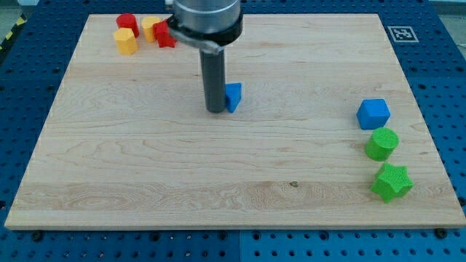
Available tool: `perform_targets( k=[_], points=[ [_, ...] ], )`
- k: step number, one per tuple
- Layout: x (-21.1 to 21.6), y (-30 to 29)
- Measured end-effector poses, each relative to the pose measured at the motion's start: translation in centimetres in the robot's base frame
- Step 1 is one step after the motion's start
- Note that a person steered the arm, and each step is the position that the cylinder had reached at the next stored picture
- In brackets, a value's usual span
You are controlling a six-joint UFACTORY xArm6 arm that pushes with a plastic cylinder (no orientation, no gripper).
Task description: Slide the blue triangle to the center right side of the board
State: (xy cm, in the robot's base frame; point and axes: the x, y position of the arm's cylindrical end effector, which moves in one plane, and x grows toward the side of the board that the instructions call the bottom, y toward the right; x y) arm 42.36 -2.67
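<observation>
The blue triangle (pixel 233 96) lies on the wooden board (pixel 145 167), a little above its middle. My tip (pixel 215 110) stands right against the triangle's left side, touching or nearly touching it. The rod rises from there to the arm's dark collar at the view's top. The centre right of the board holds a blue cube (pixel 373 113).
Below the blue cube lie a green cylinder (pixel 381 143) and a green star (pixel 392 182) near the right edge. At the top left are a red cylinder (pixel 127 22), a yellow block (pixel 126 41), another yellow block (pixel 150 28) and a red star-like block (pixel 164 34).
</observation>
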Motion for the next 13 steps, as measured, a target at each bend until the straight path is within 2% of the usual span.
perform_targets(
  k=[2,3,4,5,10,12,13],
  points=[
    [-4.0,5.8],
    [-7.9,7.0],
    [-9.6,8.8],
    [-9.7,10.1],
    [-2.6,8.1],
    [-2.5,8.9],
    [-2.2,11.3]
  ],
)
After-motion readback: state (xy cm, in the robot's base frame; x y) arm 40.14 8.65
